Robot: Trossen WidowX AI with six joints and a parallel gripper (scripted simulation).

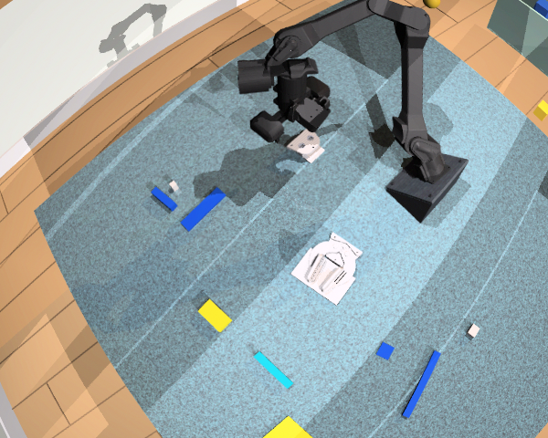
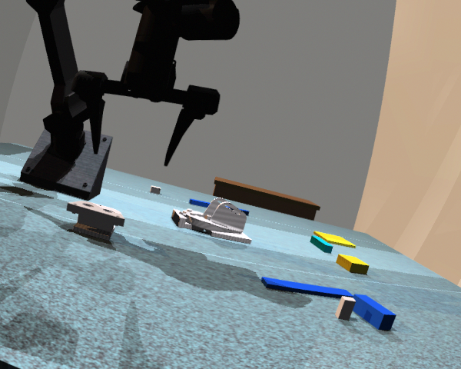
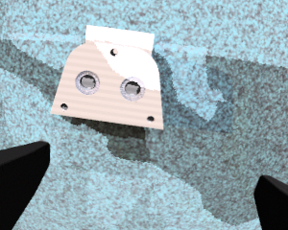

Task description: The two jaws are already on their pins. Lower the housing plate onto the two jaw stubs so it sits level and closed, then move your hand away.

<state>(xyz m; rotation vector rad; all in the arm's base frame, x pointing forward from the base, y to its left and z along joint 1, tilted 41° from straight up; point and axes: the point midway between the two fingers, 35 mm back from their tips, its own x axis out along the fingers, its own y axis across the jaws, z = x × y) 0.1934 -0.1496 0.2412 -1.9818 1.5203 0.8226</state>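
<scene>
The housing plate (image 1: 313,147) (image 2: 104,218) (image 3: 108,103), pale with two large round holes and small screw holes, lies apart from the jaw base; its flat top is raised above the mat on a part beneath. The white jaw base (image 1: 335,297) (image 2: 234,237) lies nearer the middle of the mat. Two ribbed jaws (image 1: 317,267) (image 2: 235,222) stand on it; their pins and stubs cannot be made out. My gripper (image 2: 131,158) (image 3: 155,171) is open and empty, in the air above the mat. In the wrist view the plate is beyond the fingertips, left of centre.
A long blue block (image 1: 202,209) (image 2: 306,287), a shorter blue block (image 1: 163,199) (image 2: 373,311) and a small pale block (image 1: 173,185) (image 2: 345,307) lie on the plate's side of the mat. Yellow (image 1: 215,315) (image 2: 352,264) and cyan (image 1: 272,370) (image 2: 321,244) blocks lie beyond the base.
</scene>
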